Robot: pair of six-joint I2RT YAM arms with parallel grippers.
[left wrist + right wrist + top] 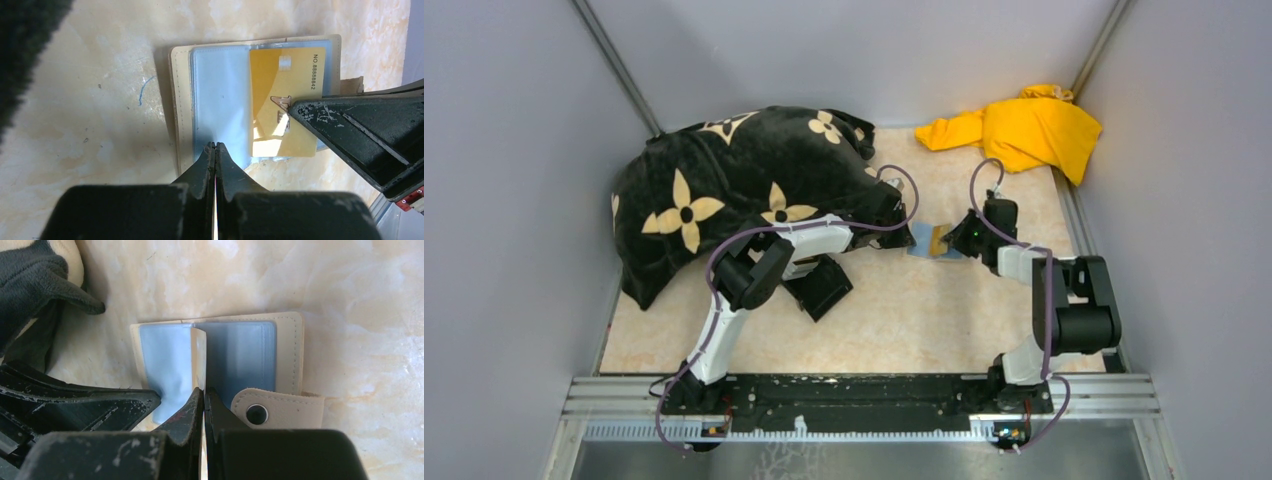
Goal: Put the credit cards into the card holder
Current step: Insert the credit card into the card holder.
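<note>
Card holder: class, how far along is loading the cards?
Done: the tan folding card holder lies open. In hand: the right gripper pinches the gold-orange card over it; the left gripper pinches a bluish plastic sleeve. Left: seating that card; the light blue card's place is unclear.

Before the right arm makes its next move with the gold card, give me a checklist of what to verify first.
1. The card holder lies open and flat: ok.
2. The left end effector is shut on the edge of the plastic sleeve, steadying it: ok.
3. The right end effector is shut on the gold card: ok.
4. The card's leading edge is inside a sleeve pocket: cannot tell.
5. The clasp tab lies off to the side, clear of the card: ok.
</note>
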